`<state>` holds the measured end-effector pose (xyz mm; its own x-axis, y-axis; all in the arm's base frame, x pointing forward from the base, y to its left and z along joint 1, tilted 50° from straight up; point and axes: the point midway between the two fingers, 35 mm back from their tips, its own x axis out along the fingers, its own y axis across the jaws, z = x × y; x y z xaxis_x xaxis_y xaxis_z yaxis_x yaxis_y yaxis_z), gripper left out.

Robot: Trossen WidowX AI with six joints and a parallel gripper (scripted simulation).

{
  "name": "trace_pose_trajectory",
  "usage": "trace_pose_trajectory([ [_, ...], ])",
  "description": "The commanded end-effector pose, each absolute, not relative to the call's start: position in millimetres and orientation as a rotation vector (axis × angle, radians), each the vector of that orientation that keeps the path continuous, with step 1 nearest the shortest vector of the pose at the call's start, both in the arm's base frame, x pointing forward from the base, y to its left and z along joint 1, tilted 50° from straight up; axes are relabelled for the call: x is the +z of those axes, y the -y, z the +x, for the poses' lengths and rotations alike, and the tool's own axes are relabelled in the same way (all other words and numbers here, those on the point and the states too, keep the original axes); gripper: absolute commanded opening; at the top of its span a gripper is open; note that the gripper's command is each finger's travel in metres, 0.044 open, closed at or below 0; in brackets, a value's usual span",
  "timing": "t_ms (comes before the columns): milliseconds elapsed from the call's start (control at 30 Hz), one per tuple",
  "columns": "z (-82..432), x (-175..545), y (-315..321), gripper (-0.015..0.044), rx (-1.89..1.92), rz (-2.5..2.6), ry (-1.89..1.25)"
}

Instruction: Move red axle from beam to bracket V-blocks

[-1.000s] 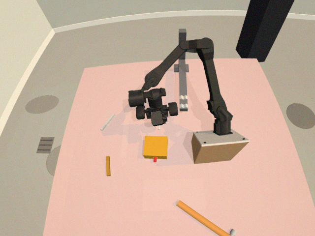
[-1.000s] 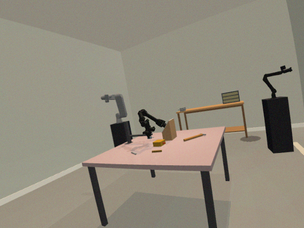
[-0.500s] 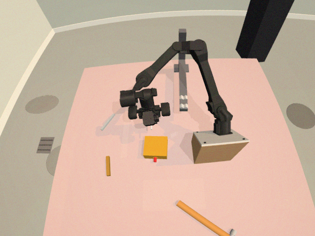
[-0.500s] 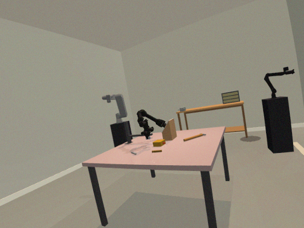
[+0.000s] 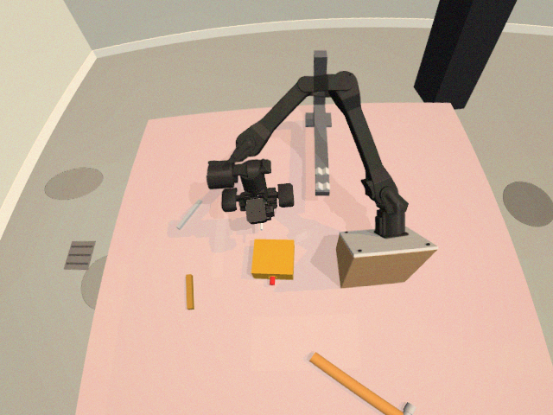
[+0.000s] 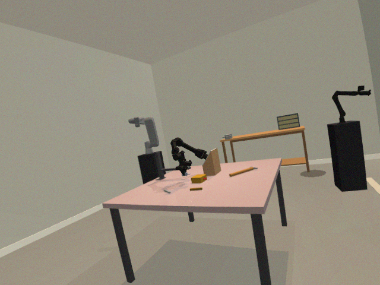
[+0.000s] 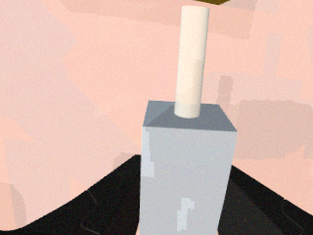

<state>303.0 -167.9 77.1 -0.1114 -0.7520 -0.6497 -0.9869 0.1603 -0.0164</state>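
The orange beam (image 5: 272, 258) (image 6: 198, 178) lies flat on the pink table (image 5: 402, 339) in front of the arm. The red axle (image 5: 271, 279) pokes out of its near face as a short stub. My gripper (image 5: 257, 213) (image 6: 184, 169) (image 7: 178, 167) hovers just behind the beam's far side, shut on a grey block tool (image 7: 188, 166) whose cream pin (image 7: 192, 64) (image 5: 260, 226) points at the beam. The beam's edge (image 7: 212, 2) shows at the top of the wrist view. The grey bracket (image 5: 321, 143) with its V-blocks (image 5: 322, 178) lies further back, to the right of the gripper.
The arm's tan base block (image 5: 379, 261) (image 6: 212, 164) stands right of the beam. A short orange bar (image 5: 189, 290) (image 6: 195, 189) and a thin grey strip (image 5: 189, 214) lie to the left. A long orange rod with a white tip (image 5: 352, 383) (image 6: 242, 171) lies near the front edge.
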Motion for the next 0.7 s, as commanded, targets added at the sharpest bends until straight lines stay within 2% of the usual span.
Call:
trace_pose_trajectory([
  [0,301,70,173,0.0,0.602,-1.645,-1.928],
  [667,297,49,198,0.0,0.6,-1.646,-1.929],
])
